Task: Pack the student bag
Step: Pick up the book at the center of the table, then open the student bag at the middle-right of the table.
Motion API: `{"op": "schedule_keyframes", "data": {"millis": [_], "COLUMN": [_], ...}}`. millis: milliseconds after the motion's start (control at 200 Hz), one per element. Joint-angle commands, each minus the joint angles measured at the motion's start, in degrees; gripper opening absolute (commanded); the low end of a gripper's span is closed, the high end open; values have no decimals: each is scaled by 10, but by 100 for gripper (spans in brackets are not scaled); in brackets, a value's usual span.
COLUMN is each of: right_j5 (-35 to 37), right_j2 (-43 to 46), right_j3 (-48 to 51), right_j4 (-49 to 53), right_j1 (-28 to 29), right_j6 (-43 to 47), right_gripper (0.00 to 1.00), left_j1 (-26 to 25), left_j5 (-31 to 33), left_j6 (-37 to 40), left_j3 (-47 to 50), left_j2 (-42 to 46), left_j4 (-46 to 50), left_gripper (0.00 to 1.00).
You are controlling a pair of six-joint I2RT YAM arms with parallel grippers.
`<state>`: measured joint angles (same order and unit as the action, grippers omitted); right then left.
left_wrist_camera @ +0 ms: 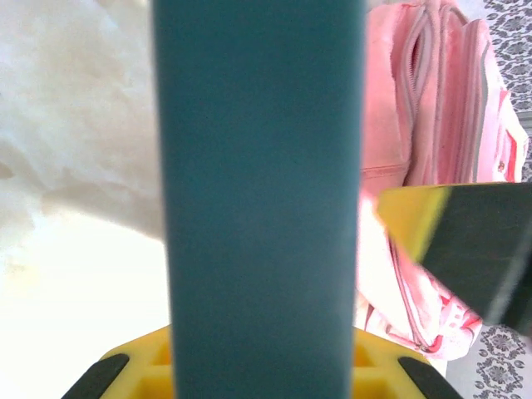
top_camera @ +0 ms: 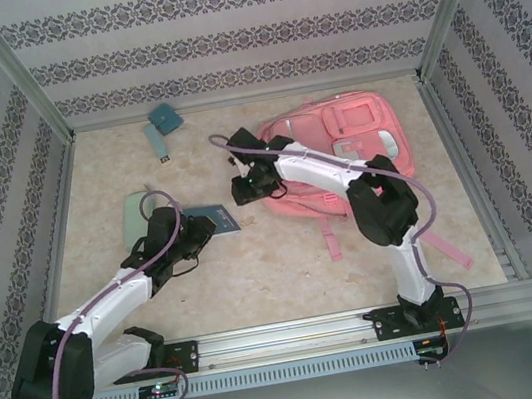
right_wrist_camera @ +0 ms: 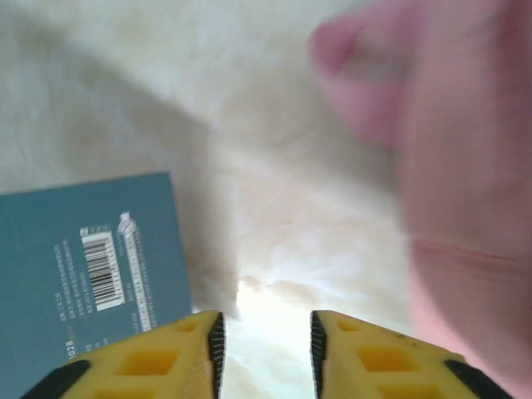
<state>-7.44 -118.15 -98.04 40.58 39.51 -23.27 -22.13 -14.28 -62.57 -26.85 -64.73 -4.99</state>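
The student bag (top_camera: 349, 146) lies flat at the back right of the table, pink with lighter patches; it also shows in the left wrist view (left_wrist_camera: 432, 125) and as a pink blur in the right wrist view (right_wrist_camera: 465, 166). A teal book (top_camera: 218, 217) lies left of the bag. My left gripper (top_camera: 201, 235) is shut on its near edge, and the book (left_wrist_camera: 262, 183) stands between the yellow fingers (left_wrist_camera: 137, 370). My right gripper (top_camera: 247, 187) hovers by the bag's left edge. It is open (right_wrist_camera: 266, 349) over bare table, with the book's barcode side (right_wrist_camera: 91, 266) to its left.
A pale green flat item (top_camera: 135, 218) lies left of the left arm. A small teal box (top_camera: 164, 117) and a teal stick-like item (top_camera: 156, 143) sit at the back left. Pink straps (top_camera: 333, 239) trail toward the near edge. Patterned walls enclose the table.
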Motion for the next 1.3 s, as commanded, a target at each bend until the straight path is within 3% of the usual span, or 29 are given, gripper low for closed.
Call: {"op": "schedule_keyframes", "data": {"millis": [0,205,570,854,974,1184,1294], "right_j5": [140,199,169,189,194,186,192], "right_j2": [39,-1,-53,-82,-91,-43,-5], "right_j3": [-35,-82,-106,-118,-114,-99,-105], "right_j4": [45,102,100,106,109,93,95], "right_j1": [-21,-64,-85,-85,-86,-85,-85], "right_j6": [30,50,62,70,74,80,87], "right_gripper": [42,44,46,46,37,1,0], "left_j1": [-5,-5,-5,-5,-5,-5,-5], "left_j5": [14,10,10,12,10,-3,-22], "left_j6": [26,25,26,26,25,25,27], "left_j3": [-24,-33,-33,-31,-32,-52,-83], "left_j2": [16,18,29,34,32,14,-10], "left_j4": [17,17,34,38,34,16,4], "left_gripper": [1,0,0,0,0,0,0]}}
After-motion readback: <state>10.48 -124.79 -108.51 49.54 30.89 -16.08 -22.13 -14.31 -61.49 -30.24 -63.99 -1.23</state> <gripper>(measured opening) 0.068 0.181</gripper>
